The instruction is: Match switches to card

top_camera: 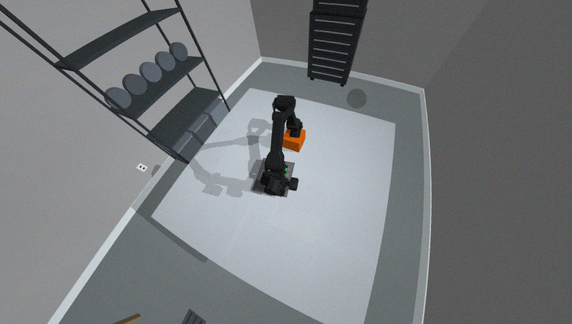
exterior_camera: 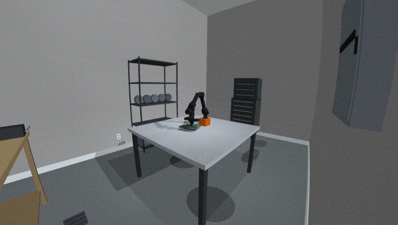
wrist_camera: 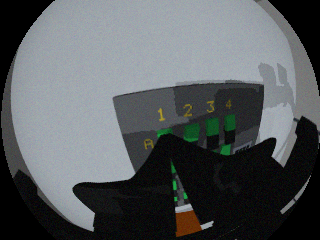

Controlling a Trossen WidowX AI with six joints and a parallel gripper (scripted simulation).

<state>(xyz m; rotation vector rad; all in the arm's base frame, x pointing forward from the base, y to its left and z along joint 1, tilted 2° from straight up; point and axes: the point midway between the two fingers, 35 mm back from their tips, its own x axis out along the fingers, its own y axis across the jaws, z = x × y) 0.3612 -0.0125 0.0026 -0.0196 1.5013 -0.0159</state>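
Note:
The grey switch panel (wrist_camera: 145,111) (top_camera: 290,165) (exterior_camera: 182,127) lies on the table under my arm. My gripper (wrist_camera: 166,139) (exterior_camera: 191,125) is shut and empty, its tips low over the panel, in front of switch A1 in the wrist view; contact cannot be told. Switch A1 (wrist_camera: 164,132) shows only a green strip. Switch A2 (wrist_camera: 191,132) shows green. Switch A3 (wrist_camera: 212,126) and switch A4 (wrist_camera: 229,123) show green far halves and dark near halves. The card (wrist_camera: 243,148) is mostly hidden by the right finger. The nearer rows are mostly hidden; which halves are raised is unclear.
The orange base block (top_camera: 294,141) (exterior_camera: 204,121) (wrist_camera: 188,223) carries the arm on the white table (top_camera: 328,225) (exterior_camera: 206,145). A shelf rack (exterior_camera: 152,103) and a dark drawer cabinet (top_camera: 336,48) (exterior_camera: 242,109) stand beyond the table.

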